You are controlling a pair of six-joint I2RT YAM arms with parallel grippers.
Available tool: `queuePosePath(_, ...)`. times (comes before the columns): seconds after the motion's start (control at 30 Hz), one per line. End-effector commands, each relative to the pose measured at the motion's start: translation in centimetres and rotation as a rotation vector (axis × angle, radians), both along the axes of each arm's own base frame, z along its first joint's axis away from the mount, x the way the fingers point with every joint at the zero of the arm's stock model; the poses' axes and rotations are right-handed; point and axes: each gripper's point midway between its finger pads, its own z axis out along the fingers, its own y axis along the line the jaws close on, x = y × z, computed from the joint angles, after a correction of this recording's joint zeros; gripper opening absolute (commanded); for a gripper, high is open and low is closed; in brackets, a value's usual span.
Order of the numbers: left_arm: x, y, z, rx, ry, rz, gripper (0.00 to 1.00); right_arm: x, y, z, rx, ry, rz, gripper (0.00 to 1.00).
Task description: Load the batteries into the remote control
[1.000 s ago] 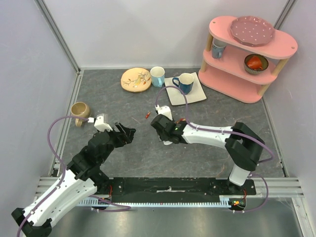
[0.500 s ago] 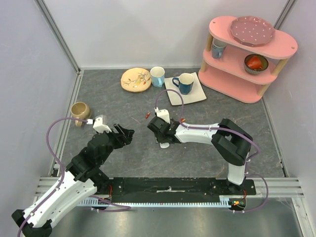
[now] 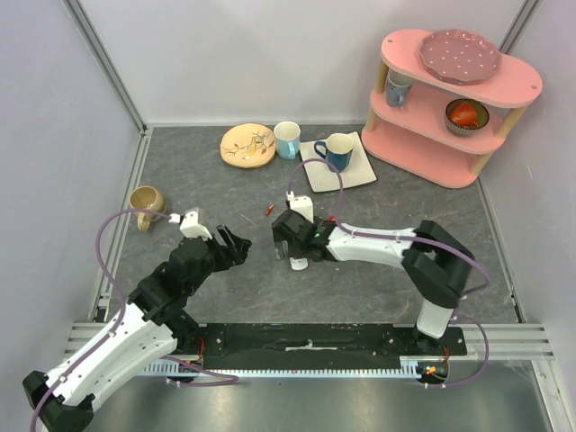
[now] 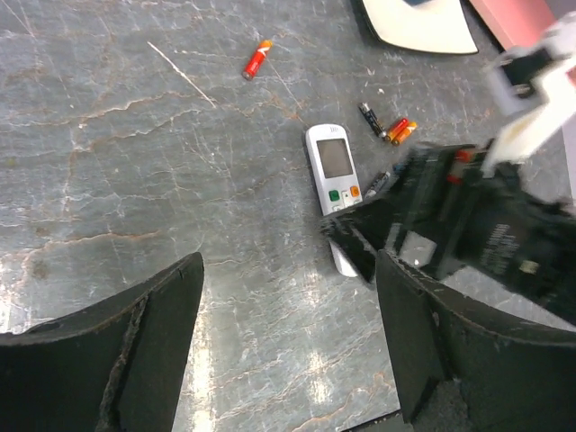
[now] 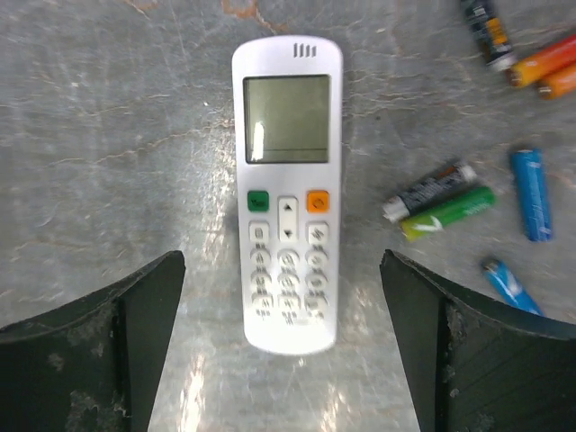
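Observation:
The remote control (image 5: 286, 193) lies flat on the grey table with its screen and buttons facing up; no dark recess shows. My right gripper (image 5: 283, 360) hovers above its button end, open and empty, one finger to each side. Loose batteries lie right of it: green (image 5: 447, 213), black-and-white (image 5: 427, 191), blue (image 5: 531, 193), orange (image 5: 544, 63) and dark (image 5: 486, 31). In the left wrist view the remote (image 4: 335, 166) is partly covered by the right gripper (image 4: 360, 238), and a red-orange battery (image 4: 257, 59) lies apart. My left gripper (image 4: 288, 360) is open and empty, left of the remote (image 3: 299, 263).
A tan mug (image 3: 146, 202) stands at the left. At the back are a patterned plate (image 3: 247, 145), a light-blue mug (image 3: 287, 139) and a blue mug (image 3: 337, 150) on a white tray (image 3: 355, 173). A pink shelf unit (image 3: 450, 99) fills the back right.
My left gripper has sunk a little. My right arm's elbow swung left and back; its gripper stays over the remote.

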Motion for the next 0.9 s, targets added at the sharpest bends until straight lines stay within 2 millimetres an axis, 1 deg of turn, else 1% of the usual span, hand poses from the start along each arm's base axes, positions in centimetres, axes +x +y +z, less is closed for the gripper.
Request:
queuePosePath(0.0, 0.8, -1.7, 0.5, -0.012, -0.014, -0.057, 0.83, 0.1, -1.4, 7.5, 0.119, -0.117, -0.039, 0.98)
queuePosePath(0.03, 1.0, -2.3, 0.9, -0.016, -0.022, -0.08, 0.82, -0.3, -2.6, 7.6, 0.104, -0.125, -0.039, 0.98)
queuePosePath(0.07, 1.2, -3.0, 1.0, -0.016, -0.02, -0.105, 0.82, -0.6, -3.7, 9.7, 0.112, -0.168, -0.023, 0.98)
queuePosePath(0.1, 1.2, -3.9, -0.6, 0.01, 0.041, -0.143, 0.82, -0.6, -4.9, 10.3, 0.091, -0.198, -0.032, 0.98)
queuePosePath(0.13, 1.6, -4.6, -0.4, 0.0, 0.053, -0.149, 0.8, -1.1, -6.9, 9.9, 0.037, -0.205, -0.041, 0.98)
queuePosePath(0.17, 1.9, -5.0, -0.9, 0.005, 0.078, -0.15, 0.8, -1.2, -8.1, 11.4, 0.044, -0.245, -0.057, 0.98)
queuePosePath(0.2, 2.1, -5.5, -2.4, 0.022, 0.13, -0.149, 0.8, -0.9, -9.7, 12.0, 0.001, -0.291, -0.084, 0.98)
queuePosePath(0.23, 2.7, -6.1, -2.4, -0.005, 0.138, -0.136, 0.79, -1.3, -11.3, 11.2, -0.047, -0.294, -0.097, 0.98)
queuePosePath(0.27, 2.9, -6.5, -2.6, -0.01, 0.149, -0.136, 0.79, -1.5, -12.2, 12.1, -0.036, -0.324, -0.112, 0.98)
queuePosePath(0.3, 3.2, -6.7, -2.8, -0.014, 0.159, -0.128, 0.79, -1.5, -13.0, 12.2, -0.043, -0.343, -0.13, 0.98)
queuePosePath(0.33, 3.8, -7.1, -3.4, -0.019, 0.194, -0.104, 0.82, -1.8, -14.0, 11.7, -0.061, -0.352, -0.148, 0.98)
queuePosePath(0.37, 4.2, -7.2, -3.5, -0.012, 0.201, -0.084, 0.99, -1.9, -14.5, 12.3, -0.033, -0.37, -0.162, 0.98)
queuePosePath(0.4, 4.4, -7.5, -3.8, 0.001, 0.217, -0.08, 0.99, -2.0, -14.8, 12.3, -0.022, -0.375, -0.176, 0.98)
queuePosePath(0.43, 5.1, -8.0, -3.7, 0.005, 0.236, -0.065, 0.99, -2.0, -15.3, 12.0, -0.023, -0.384, -0.197, 0.98)
queuePosePath(0.47, 5.2, -8.1, -4.3, 0.027, 0.263, -0.064, 0.99, -2.1, -15.5, 12.2, -0.004, -0.395, -0.207, 0.98)
queuePosePath(0.57, 6.1, -9.4, -4.3, 0.053, 0.303, -0.063, 0.99, -2.0, -16.1, 12.1, 0.003, -0.421, -0.237, 0.98)
queuePosePath(0.6, 5.9, -9.8, -4.5, 0.062, 0.324, -0.061, 0.99, -1.9, -16.2, 12.0, 0.004, -0.425, -0.246, 0.98)
queuePosePath(0.63, 6.2, -10.4, -4.1, 0.043, 0.33, -0.047, 0.99, -1.9, -16.3, 11.8, 0.001, -0.428, -0.251, 0.98)
queuePosePath(0.7, 6.1, -10.8, -5.3, 0.063, 0.379, -0.027, 0.99, -1.8, -16.3, 11.7, -0.005, -0.431, -0.255, 0.98)
queuePosePath(0.73, 6.6, -11.5, -4.9, 0.054, 0.38, -0.026, 0.99, -1.7, -16.3, 11.6, -0.007, -0.43, -0.255, 0.98)
queuePosePath(0.77, 6.4, -11.8, -5.9, 0.082, 0.407, -0.032, 0.99, -1.8, -16.1, 11.5, -0.011, -0.423, -0.247, 0.98)
queuePosePath(0.8, 6.7, -12.3, -5.5, 0.09, 0.408, -0.038, 0.99, -1.8, -16.0, 11.4, -0.011, -0.42, -0.242, 0.98)
queuePosePath(0.87, 6.7, -12.8, -6.2, 0.114, 0.427, -0.052, 0.99, -1.8, -15.9, 11.4, -0.013, -0.413, -0.233, 0.98)
